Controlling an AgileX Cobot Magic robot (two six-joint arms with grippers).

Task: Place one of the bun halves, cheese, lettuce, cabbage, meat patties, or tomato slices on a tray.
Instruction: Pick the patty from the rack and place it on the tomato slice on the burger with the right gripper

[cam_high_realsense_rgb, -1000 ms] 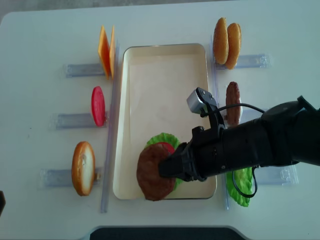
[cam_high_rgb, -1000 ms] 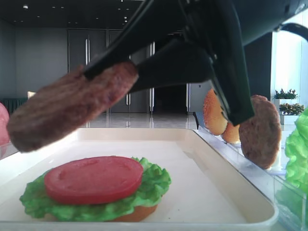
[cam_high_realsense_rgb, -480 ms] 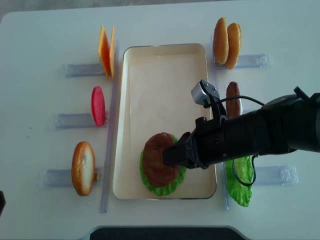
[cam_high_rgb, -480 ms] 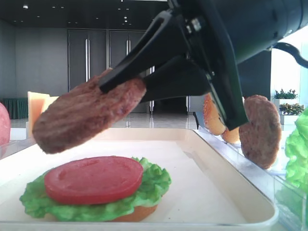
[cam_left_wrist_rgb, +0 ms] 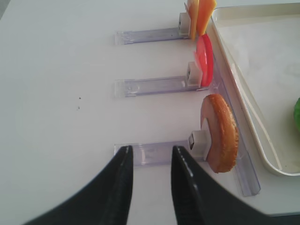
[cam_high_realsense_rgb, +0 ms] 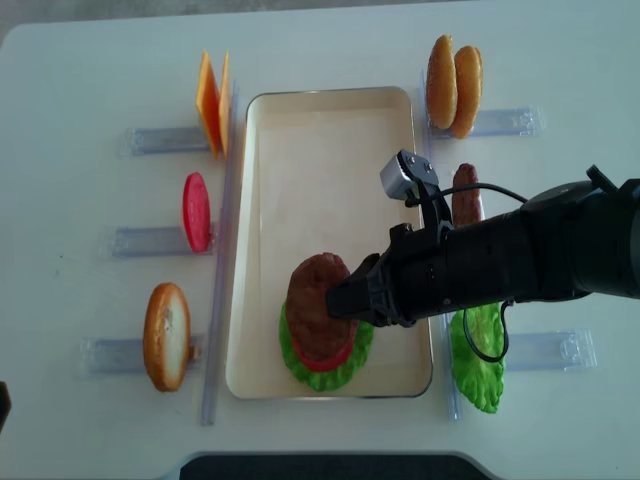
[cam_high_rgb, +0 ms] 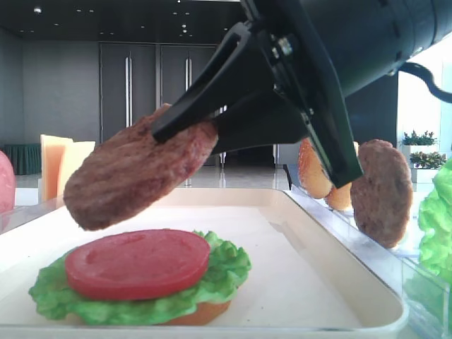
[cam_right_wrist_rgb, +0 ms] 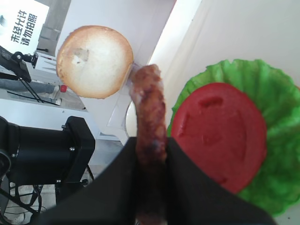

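My right gripper (cam_high_realsense_rgb: 340,302) is shut on the edge of a brown meat patty (cam_high_realsense_rgb: 314,305), with the black fingers (cam_right_wrist_rgb: 187,187) pinching its rim. The patty (cam_high_rgb: 138,176) hangs tilted a little above a red tomato slice (cam_high_rgb: 138,261). That slice lies on green lettuce (cam_high_rgb: 219,275) over a bun half (cam_high_rgb: 201,314) at the near end of the cream tray (cam_high_realsense_rgb: 320,150). In the right wrist view the patty (cam_right_wrist_rgb: 150,117) is seen edge-on, left of the tomato slice (cam_right_wrist_rgb: 218,133). My left gripper (cam_left_wrist_rgb: 150,150) is open and holds nothing, above the table beside a clear holder.
Left of the tray, clear holders carry cheese slices (cam_high_realsense_rgb: 210,100), a tomato slice (cam_high_realsense_rgb: 195,212) and a bun half (cam_high_realsense_rgb: 166,335). Right of it stand two bun halves (cam_high_realsense_rgb: 453,85), a second patty (cam_high_realsense_rgb: 465,195) and lettuce (cam_high_realsense_rgb: 478,360). The right arm lies across the tray's right rim.
The right gripper has lowered the patty over the tomato and lettuce stack. The left gripper has not moved.
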